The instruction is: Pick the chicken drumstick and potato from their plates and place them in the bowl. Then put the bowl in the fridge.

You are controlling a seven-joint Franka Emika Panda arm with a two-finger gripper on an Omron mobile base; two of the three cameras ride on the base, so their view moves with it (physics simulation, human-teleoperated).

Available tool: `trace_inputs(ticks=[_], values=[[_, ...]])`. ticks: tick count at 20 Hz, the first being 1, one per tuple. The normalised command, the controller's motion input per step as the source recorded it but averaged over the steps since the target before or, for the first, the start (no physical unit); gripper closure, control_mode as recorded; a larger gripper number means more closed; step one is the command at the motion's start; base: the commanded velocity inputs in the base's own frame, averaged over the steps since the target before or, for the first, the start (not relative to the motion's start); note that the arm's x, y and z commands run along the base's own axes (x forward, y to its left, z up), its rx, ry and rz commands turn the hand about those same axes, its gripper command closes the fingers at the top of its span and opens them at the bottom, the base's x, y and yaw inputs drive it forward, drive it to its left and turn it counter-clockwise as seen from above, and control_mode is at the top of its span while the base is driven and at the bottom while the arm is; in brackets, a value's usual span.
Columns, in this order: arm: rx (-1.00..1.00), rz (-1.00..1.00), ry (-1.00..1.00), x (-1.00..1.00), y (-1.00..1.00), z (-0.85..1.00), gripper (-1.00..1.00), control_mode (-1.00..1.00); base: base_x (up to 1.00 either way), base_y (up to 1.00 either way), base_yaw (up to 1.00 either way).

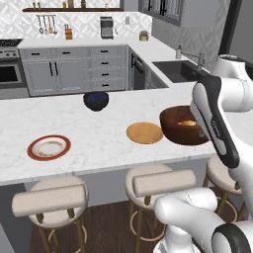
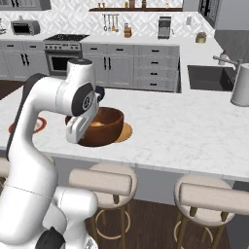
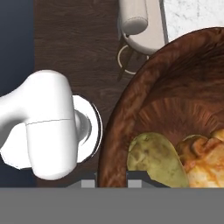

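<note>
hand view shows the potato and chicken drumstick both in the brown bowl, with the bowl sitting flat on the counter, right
Not quite. The potato and chicken drumstick are in the brown bowl, but the hand view shows dark wood floor and a stool beneath the bowl's rim, so it is lifted past the counter edge, gripper shut on its rim.

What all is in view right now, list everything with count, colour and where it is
bowl: one, glossy reddish-brown, near counter edge, beside the orange plate; rim between the closed hand's fingers
potato: one, olive-brown, inside that bowl
chicken drumstick: one, golden-orange, inside the bowl beside the potato
plates: two; orange-tan mid-counter, red-rimmed white to its left
small dark bowl: one, blackish-blue, far side of counter
stools: several, beige seats, below the counter edge
sink: one, dark, back counter with faucet
coffee machine: one, grey, back wall
stove: one, steel, back wall
hand: one, dark fingertips, shut on the bowl rim
</note>
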Motion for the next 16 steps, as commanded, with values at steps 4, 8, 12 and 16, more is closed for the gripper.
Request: trace_inputs(ticks=[4,8,12,16], values=[[0.00,0.00,-0.01,-0.02,0.00,0.00,1.00,-1.00,0.00,0.00,0.00],[0.00,0.00,-0.02,-0.01,0.00,0.00,1.00,-1.00,0.00,0.00,0.00],[0.00,0.00,-0.09,0.00,0.00,0.00,1.00,-1.00,0.00,0.00,0.00],[0.00,0.00,-0.05,0.00,0.00,0.00,1.00,-1.00,0.00,0.00,0.00]])
